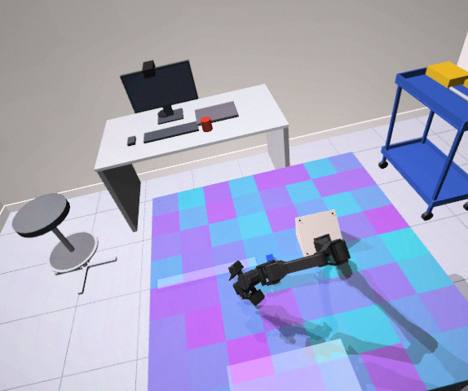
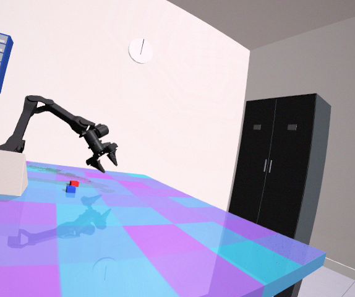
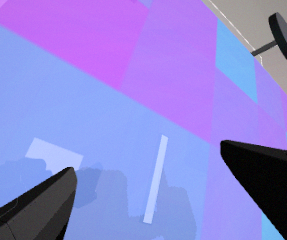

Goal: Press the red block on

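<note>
My arm's pale mounting box (image 1: 316, 229) (image 2: 2, 172) at left, then the blue block (image 1: 269, 257) (image 2: 70, 189) on the checkered tabletop (image 1: 209, 328) (image 2: 177, 249), the red block (image 2: 74, 183) resting near and behind it, my jaws (image 1: 240, 289) (image 2: 110, 168) spread wide above the surface, gripping nothing, a black two-door cabinet (image 2: 267, 143) at right.

The arm (image 1: 302, 264) (image 2: 62, 111) overhangs the blue block (image 1: 269, 257) (image 2: 70, 189).
</note>
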